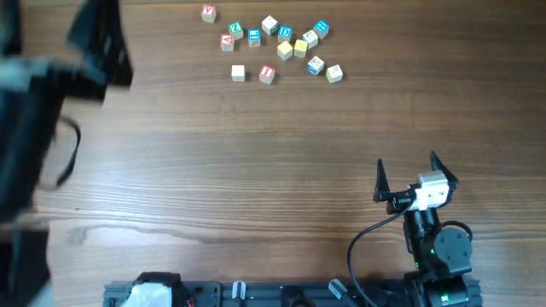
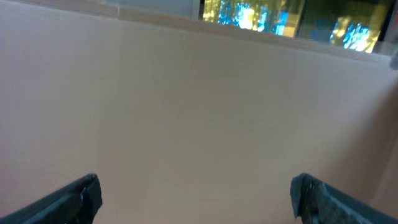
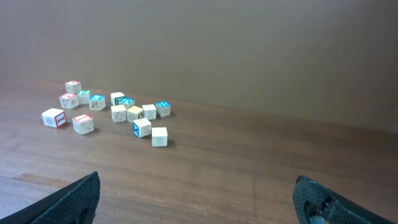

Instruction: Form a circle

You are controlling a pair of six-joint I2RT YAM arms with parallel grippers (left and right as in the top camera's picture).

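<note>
Several small wooden letter cubes [image 1: 285,50] lie in a loose scatter at the far middle of the table, with red, green, blue, yellow and plain faces. No circle is in view. The right wrist view shows the same cubes [image 3: 135,113] far ahead and to the left. My right gripper [image 1: 407,162] hovers near the front right, open and empty, well short of the cubes; its jaws [image 3: 196,186] stand wide over bare wood. My left gripper [image 2: 196,186] is open and empty, facing a plain beige wall. The left arm [image 1: 94,43] is a dark blur at the far left.
The wooden table [image 1: 256,170] stretches between the cubes and my right gripper. A red-faced cube [image 1: 208,13] sits apart at the cluster's far left. A black cable [image 1: 68,153] loops at the left edge. The arms' base rail [image 1: 256,294] runs along the front edge.
</note>
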